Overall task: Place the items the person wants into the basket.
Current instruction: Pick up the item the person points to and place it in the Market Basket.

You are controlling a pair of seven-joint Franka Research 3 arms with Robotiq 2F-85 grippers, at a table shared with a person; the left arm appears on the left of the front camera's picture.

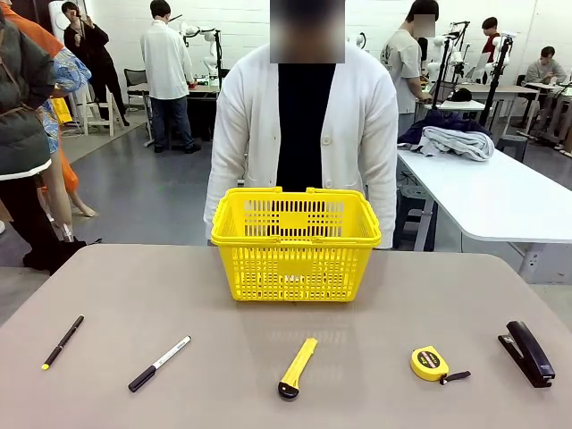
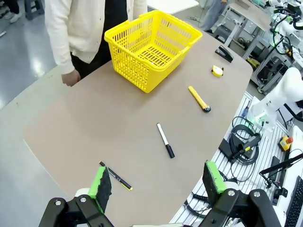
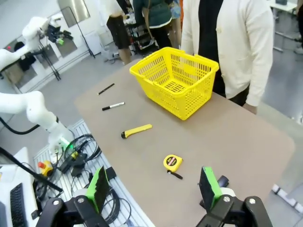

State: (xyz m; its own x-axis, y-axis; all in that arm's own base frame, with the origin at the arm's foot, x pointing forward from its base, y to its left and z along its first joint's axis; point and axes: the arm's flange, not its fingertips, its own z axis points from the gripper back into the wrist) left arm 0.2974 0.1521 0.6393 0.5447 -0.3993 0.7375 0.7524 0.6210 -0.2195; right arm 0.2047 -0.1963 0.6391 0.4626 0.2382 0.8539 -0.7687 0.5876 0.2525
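plainly, yellow slotted basket (image 1: 295,259) stands upright, empty.

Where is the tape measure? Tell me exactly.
In the front view the tape measure lies on the table, on the robot's right side, between the utility knife and the black stapler, touching neither.

Black marker w/ white barrel (image 1: 159,364) is laid at a slant on grey-brown table (image 1: 134,295), black cap end nearest the front edge. Black stapler (image 1: 527,353) is set at far right of the tabletop, closed, well apart from the marker. Behind, at right, a white table (image 1: 500,201) is seen w/ a pile of grey & dark clothes (image 1: 451,138) heaped on it. In bkgd a person in white coat (image 1: 167,63) is seen from behind. In left wrist view, black cables (image 2: 241,144) are coiled off the table edge, near a yellow box w/ red button (image 2: 285,141).
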